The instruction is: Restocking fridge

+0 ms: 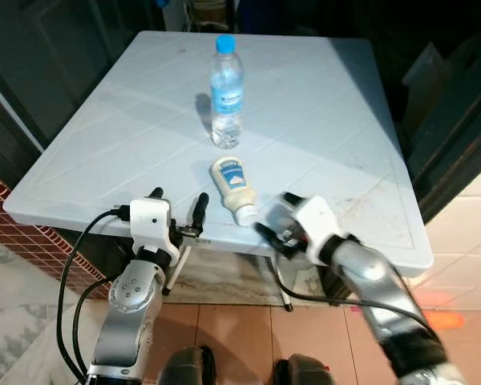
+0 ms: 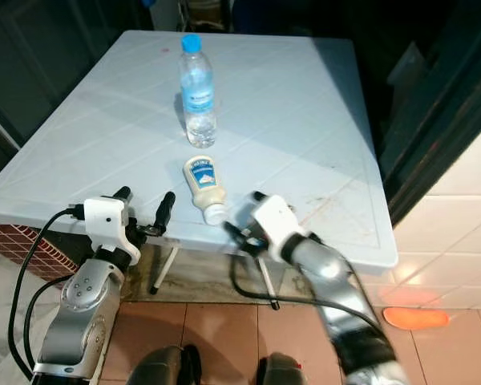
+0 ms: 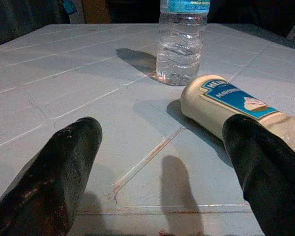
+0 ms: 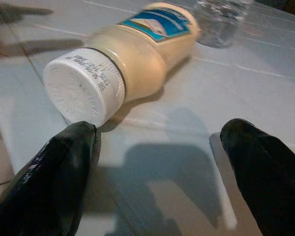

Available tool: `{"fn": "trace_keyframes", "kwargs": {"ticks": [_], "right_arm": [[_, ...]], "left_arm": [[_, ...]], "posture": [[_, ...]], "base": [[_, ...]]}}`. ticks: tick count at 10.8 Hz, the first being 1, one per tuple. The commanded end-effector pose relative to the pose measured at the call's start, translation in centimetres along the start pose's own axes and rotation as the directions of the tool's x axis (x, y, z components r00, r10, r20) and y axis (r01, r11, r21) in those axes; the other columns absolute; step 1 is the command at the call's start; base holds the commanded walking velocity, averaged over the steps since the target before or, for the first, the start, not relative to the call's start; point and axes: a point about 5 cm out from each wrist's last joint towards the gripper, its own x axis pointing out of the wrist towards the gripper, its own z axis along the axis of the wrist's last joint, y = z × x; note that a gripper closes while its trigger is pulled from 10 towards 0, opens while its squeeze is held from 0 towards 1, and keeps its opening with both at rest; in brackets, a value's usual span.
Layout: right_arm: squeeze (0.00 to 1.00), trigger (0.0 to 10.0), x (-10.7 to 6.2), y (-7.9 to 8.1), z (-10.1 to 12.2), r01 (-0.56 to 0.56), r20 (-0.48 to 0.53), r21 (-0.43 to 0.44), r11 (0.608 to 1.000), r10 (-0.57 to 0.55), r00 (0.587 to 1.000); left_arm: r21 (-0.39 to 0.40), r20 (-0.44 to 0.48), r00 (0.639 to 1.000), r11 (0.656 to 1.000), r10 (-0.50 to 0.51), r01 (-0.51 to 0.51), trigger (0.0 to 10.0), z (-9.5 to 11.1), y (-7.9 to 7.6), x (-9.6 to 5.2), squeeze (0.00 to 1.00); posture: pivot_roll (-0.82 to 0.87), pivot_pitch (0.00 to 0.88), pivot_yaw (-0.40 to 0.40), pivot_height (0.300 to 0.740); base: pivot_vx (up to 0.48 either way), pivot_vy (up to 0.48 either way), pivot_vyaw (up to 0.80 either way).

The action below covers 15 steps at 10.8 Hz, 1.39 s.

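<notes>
White table (image 1: pixel 321 104), tiled floor (image 1: pixel 224 333); left pincer (image 1: pixel 176 204) and right pincer (image 4: pixel 157 167) both released

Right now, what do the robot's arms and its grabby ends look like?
Both arms are silver metal tubes with round joints. Each ends in a white block that carries an end effector of two long black fingers. The left end effector has black cables looping down beside its arm. The right end effector has fat, rounded, glossy black fingers, and a black cable trails below its wrist.

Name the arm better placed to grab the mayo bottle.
Right. The right gripper is open just short of the mayo bottle's cap, facing it; the left gripper sits off to the side.
</notes>
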Motion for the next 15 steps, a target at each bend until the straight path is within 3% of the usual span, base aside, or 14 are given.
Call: {"fn": "trace_keyframes", "kwargs": {"ticks": [1,5,8,10,12,13,15], "right_arm": [[0.0,10.0,0.7,0.8,0.1,-0.054,0.015,0.001,0.999,0.054,0.998],[0.0,10.0,1.4,1.2,0.6,-0.104,0.068,0.043,0.994,0.101,0.993],[0.0,10.0,3.8,1.5,2.2,-0.127,0.114,-0.001,0.992,0.126,0.985],[0.0,10.0,4.7,1.7,3.2,-0.18,0.125,-0.132,0.975,0.196,0.973],[0.0,10.0,3.6,0.7,3.5,-0.212,0.117,-0.197,0.957,0.238,0.964],[0.0,10.0,2.3,-0.1,3.4,-0.259,0.083,-0.279,0.925,0.292,0.953],[0.0,10.0,1.0,-1.0,3.2,-0.32,0.027,-0.367,0.874,0.354,0.935]], "left_arm": [[0.02,0.002,1.0,1.0,0.01,-0.01,10.0,0.3,0.4,-0.2,0.0],[0.014,-0.004,1.0,1.0,0.008,-0.008,10.0,0.2,0.0,-0.3,0.0],[0.02,-0.003,1.0,1.0,0.007,-0.007,10.0,0.2,0.0,0.0,0.0],[0.026,-0.006,1.0,0.999,0.026,-0.026,10.0,0.0,0.1,-0.2,0.0],[0.037,-0.014,0.999,0.998,0.047,-0.046,10.0,-0.2,0.3,-0.2,0.0],[0.079,-0.028,0.993,0.991,0.114,-0.112,10.0,-0.5,1.0,-0.1,0.0],[0.099,-0.034,0.987,0.983,0.159,-0.155,10.0,-0.7,1.9,-0.3,0.0]], "posture": [[0.01,0.099,0.046,0.74],[0.01,0.103,0.044,0.74],[0.0,0.099,0.047,0.74],[0.01,0.098,0.038,0.74],[0.0,0.099,0.031,0.74],[0.0,0.098,0.031,0.74],[-0.02,0.097,0.032,0.74]], "base": [[0.0,0.0,0.0],[0.0,0.0,0.0],[0.0,0.0,0.0],[0.0,0.0,0.0],[0.0,0.0,0.0],[0.0,0.0,0.0],[0.0,0.0,0.0]]}}
